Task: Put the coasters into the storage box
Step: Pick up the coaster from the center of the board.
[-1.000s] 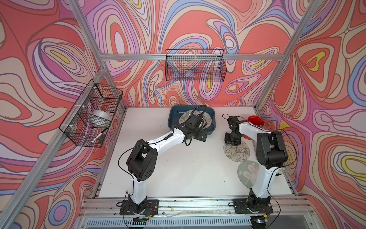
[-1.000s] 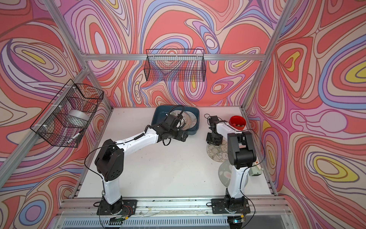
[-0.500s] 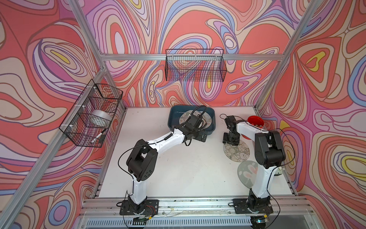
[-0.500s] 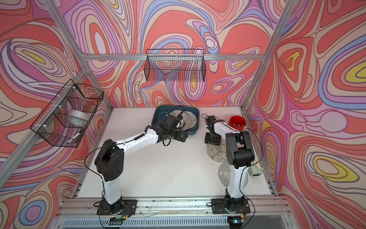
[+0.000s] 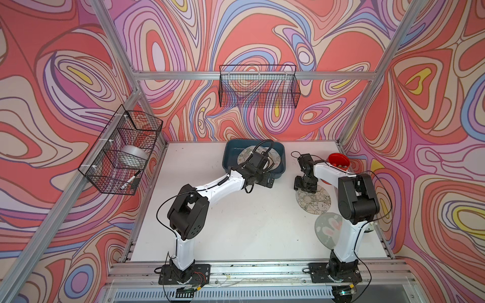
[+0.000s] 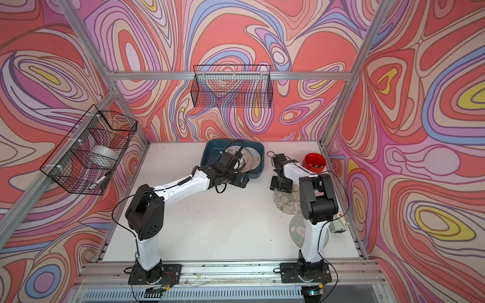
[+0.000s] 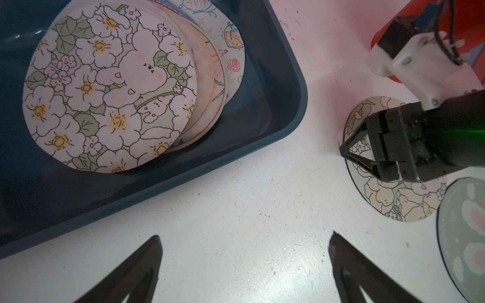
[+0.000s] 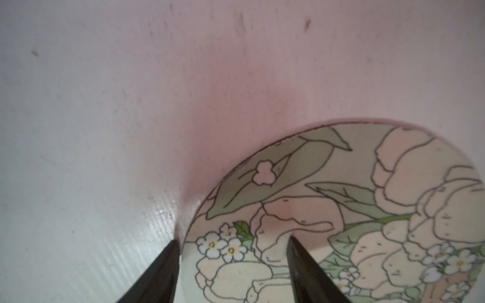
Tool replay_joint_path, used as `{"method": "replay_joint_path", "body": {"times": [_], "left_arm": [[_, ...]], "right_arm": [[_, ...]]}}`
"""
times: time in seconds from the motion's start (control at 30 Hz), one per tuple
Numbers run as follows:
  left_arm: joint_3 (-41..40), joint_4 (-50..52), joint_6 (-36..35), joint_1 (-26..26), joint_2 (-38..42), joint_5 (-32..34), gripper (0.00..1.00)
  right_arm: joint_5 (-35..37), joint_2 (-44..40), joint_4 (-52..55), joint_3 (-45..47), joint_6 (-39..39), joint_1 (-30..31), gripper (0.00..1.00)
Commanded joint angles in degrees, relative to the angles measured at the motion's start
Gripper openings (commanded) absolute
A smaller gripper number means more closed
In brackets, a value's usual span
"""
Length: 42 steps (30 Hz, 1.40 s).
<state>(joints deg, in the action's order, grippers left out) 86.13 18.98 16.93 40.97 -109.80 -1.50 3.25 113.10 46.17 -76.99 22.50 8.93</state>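
Beige floral coaster [image 8: 341, 210] lies flat, so parted right fingers [image 8: 160, 275] straddling its rim should scrape under before pinching; left fingers [image 7: 141, 265] gape empty.

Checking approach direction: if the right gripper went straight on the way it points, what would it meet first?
Most likely the floral coaster lying on the table: the right gripper points down at it, open jaws straddling its rim, so bare table may be touched too.
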Motion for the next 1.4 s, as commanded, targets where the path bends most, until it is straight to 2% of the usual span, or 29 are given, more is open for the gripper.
{"method": "replay_joint_path", "body": {"times": [0.0, 0.13, 0.43, 0.7, 1.07, 1.2, 1.37], "left_arm": [[-0.97, -0.35, -0.23, -0.15, 2.31, 0.1, 1.0], [-0.81, -0.36, -0.06, -0.13, 2.2, -0.17, 1.0], [-0.54, -0.46, 0.21, -0.13, 2.03, -0.73, 1.0], [-2.76, -3.39, 0.13, 0.15, 3.3, -4.66, 1.0], [-18.11, -26.37, -2.85, 4.86, 11.81, -4.21, 1.0], [-21.29, -32.35, -5.49, 7.74, 12.77, -1.83, 1.0], [-20.59, -33.05, -8.51, 10.56, 11.14, 3.62, 1.0]], "right_arm": [[-3.42, 5.72, -0.16, 1.78, -0.05, 1.04, 0.64], [-3.75, 6.7, -0.1, 1.98, -0.27, 0.99, 0.55], [-5.09, 6.75, -1.34, 3.51, -0.8, 0.99, 0.0], [-10.78, -0.83, -6.2, 4.39, 0.49, 1.4, 0.0], [-13.92, -13.81, -9.75, 1.33, 4.13, 4.51, 0.0], [-15.81, -16.46, -11.8, 0.57, 5.7, 4.87, 0.0], [-17.65, -18.45, -12.82, -1.09, 6.41, 5.79, 0.0]]}}
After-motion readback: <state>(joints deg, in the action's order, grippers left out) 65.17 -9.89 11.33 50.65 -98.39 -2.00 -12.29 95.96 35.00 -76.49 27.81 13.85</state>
